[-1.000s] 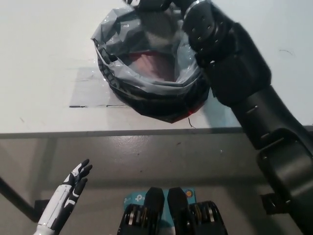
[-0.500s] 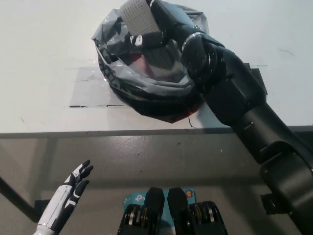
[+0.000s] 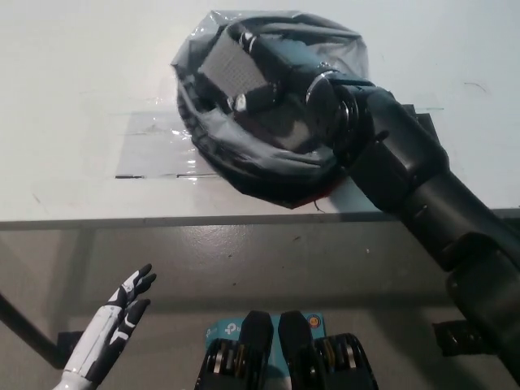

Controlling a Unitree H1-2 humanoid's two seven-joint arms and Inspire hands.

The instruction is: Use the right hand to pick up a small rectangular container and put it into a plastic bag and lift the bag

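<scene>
Reaching inside the bag on the bench, the right hand lets go of the container. Left hand rests low, fingers spread.

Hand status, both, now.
Left hand: open, holding nothing, resting low below the table edge.
Right hand: inside the plastic bag, opening to let go of the small rectangular container.

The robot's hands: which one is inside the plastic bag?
The black right hand. It reaches into the grey plastic bag on the white table. The white left hand is low, away from the table, open and holding nothing.
</scene>
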